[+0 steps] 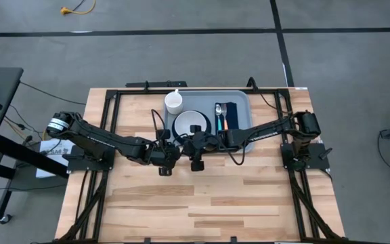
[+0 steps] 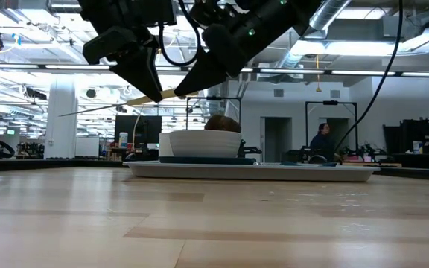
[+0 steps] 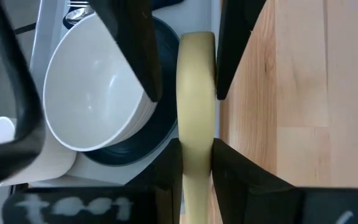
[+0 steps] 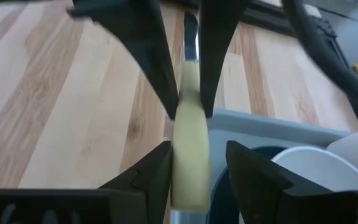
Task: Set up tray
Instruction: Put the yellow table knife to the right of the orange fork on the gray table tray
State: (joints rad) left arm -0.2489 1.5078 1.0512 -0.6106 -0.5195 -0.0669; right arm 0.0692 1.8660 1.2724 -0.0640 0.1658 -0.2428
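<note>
I've got the left hand point(image 1: 170, 153) clamped on a yellow-handled knife point(image 3: 195, 112) just beside the tray point(image 1: 239, 102); right hand point(image 1: 196, 150) half-open around its handle.

You see a light blue-grey tray point(image 1: 239, 102) holding a white bowl point(image 1: 191, 123) on a dark teal plate point(image 3: 160, 134), a white cup point(image 1: 173, 102) (plain, no print), a navy napkin point(image 1: 231, 114); the knife handle point(image 3: 196, 99) is pale yellow, the table point(image 1: 202, 196) light wood.

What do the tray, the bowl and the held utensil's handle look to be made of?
Tray: likely plastic, matte blue-grey, with rounded moulded corners. Bowl: probably glazed ceramic or melamine, white with a soft sheen. Utensil handle: pale yellow, smooth and uniform, probably plastic; the blade looks like thin grey metal.
</note>
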